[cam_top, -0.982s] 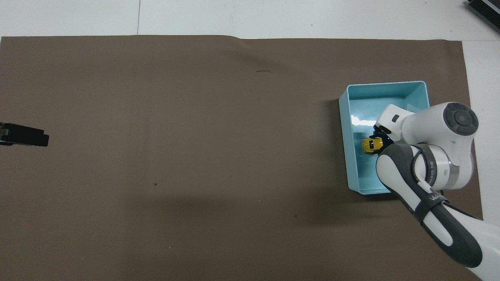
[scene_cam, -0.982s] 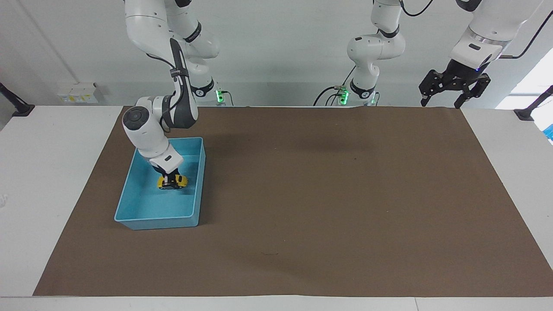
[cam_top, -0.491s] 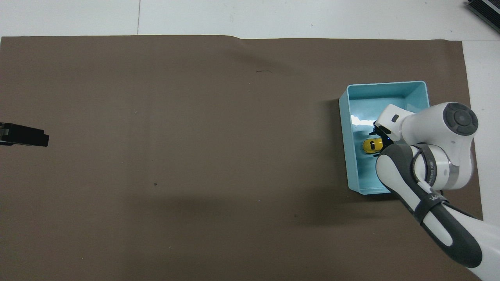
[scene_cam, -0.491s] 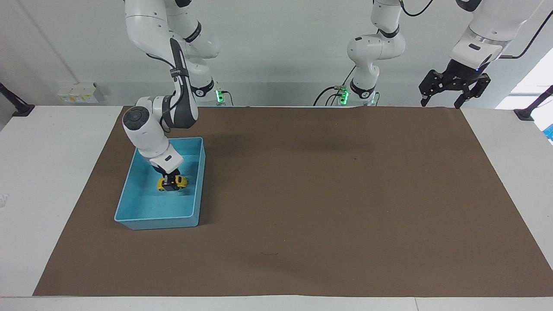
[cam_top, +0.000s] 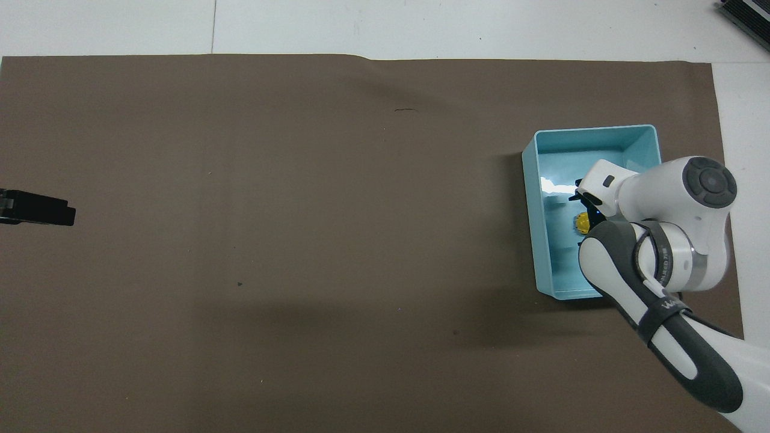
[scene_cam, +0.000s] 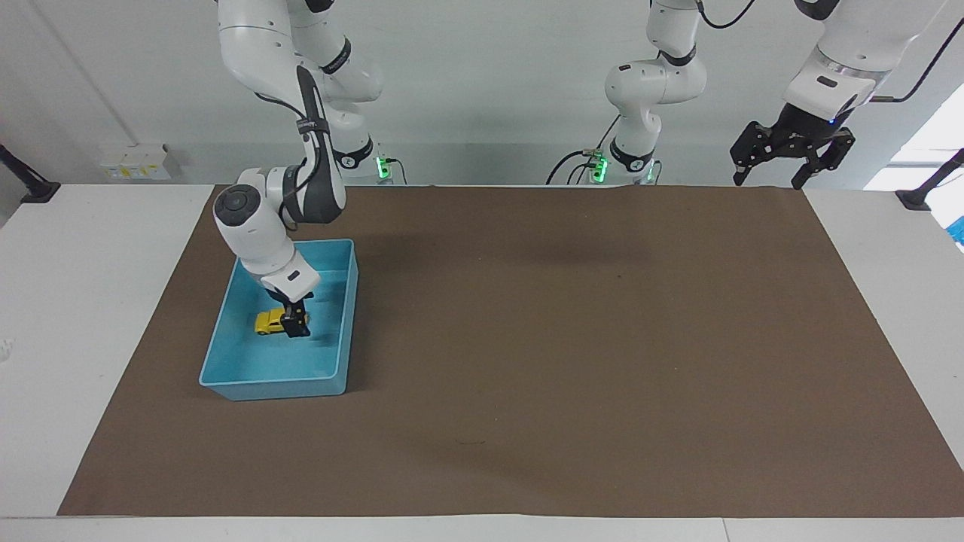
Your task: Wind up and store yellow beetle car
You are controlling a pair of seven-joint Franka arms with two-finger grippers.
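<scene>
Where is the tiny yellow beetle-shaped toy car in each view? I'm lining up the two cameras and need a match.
Facing view: the tiny yellow beetle-shaped toy car sits inside the light-blue plastic bin, beside the right gripper.
Overhead view: only a yellow sliver shows, mostly hidden under the right arm.
Shared landmark: the bin, toward the right arm's end of the table.

The bin (scene_cam: 343, 316) is set on the mat (scene_cam: 572, 354) toward the right arm's end of the table (scene_cam: 90, 301). The yellow beetle car (scene_cam: 269, 321) is found in the bin, just beside the right gripper (scene_cam: 295, 325). The left gripper (scene_cam: 776, 177) is held over the mat's edge at the left arm's end, well apart from the bin.
</scene>
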